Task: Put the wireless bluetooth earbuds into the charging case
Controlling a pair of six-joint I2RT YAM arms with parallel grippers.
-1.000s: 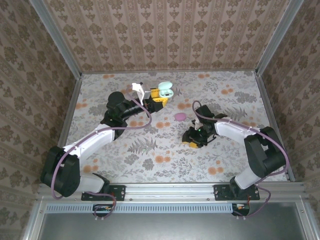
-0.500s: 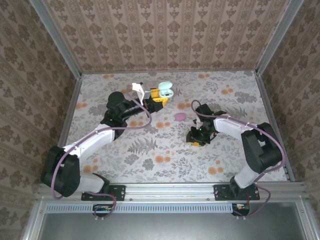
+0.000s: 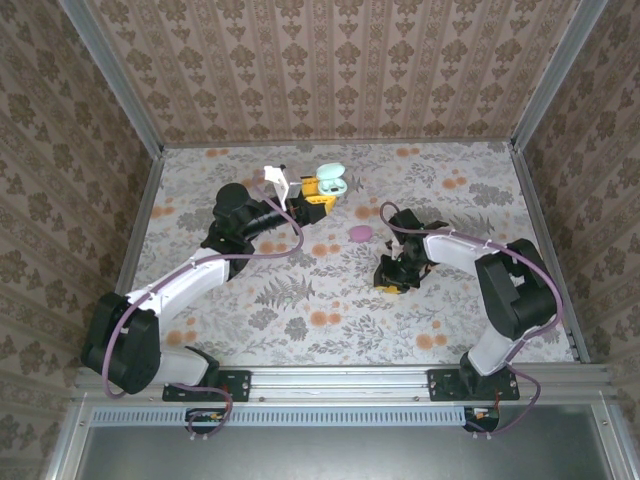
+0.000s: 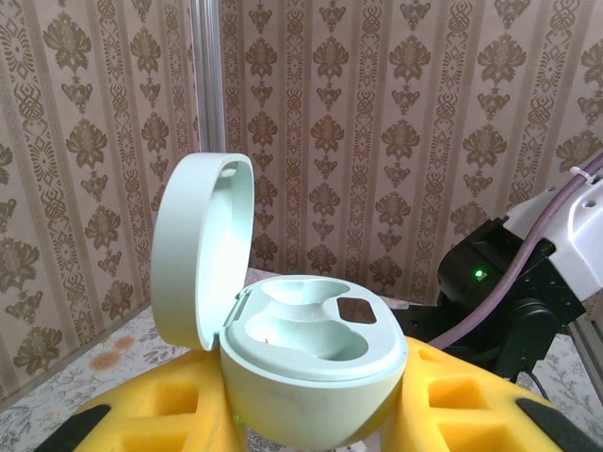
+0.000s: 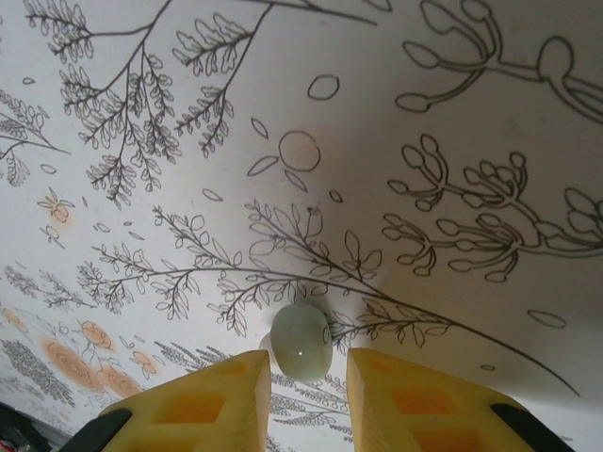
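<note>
Right pincer (image 5: 307,365) low over the table (image 5: 452,141), fingers narrowed around the pale mint earbud (image 5: 300,341); a firm pinch cannot be told. Open table surrounds it. Left pincer (image 4: 311,419) clenched on the open mint case (image 4: 316,353), toward the table's far edge.

A pale mint earbud (image 5: 300,341) sits between the yellow fingertips (image 5: 231,386) of the right gripper (image 5: 309,367) (floral table (image 5: 396,122) beneath).

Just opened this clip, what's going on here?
The left gripper holds the mint charging case with its lid open and no earbud visible inside. The right gripper is down at the table, its fingers close on either side of a pale mint earbud; whether it is gripped yet is unclear. A pink oval item lies on the table between the arms.
</note>
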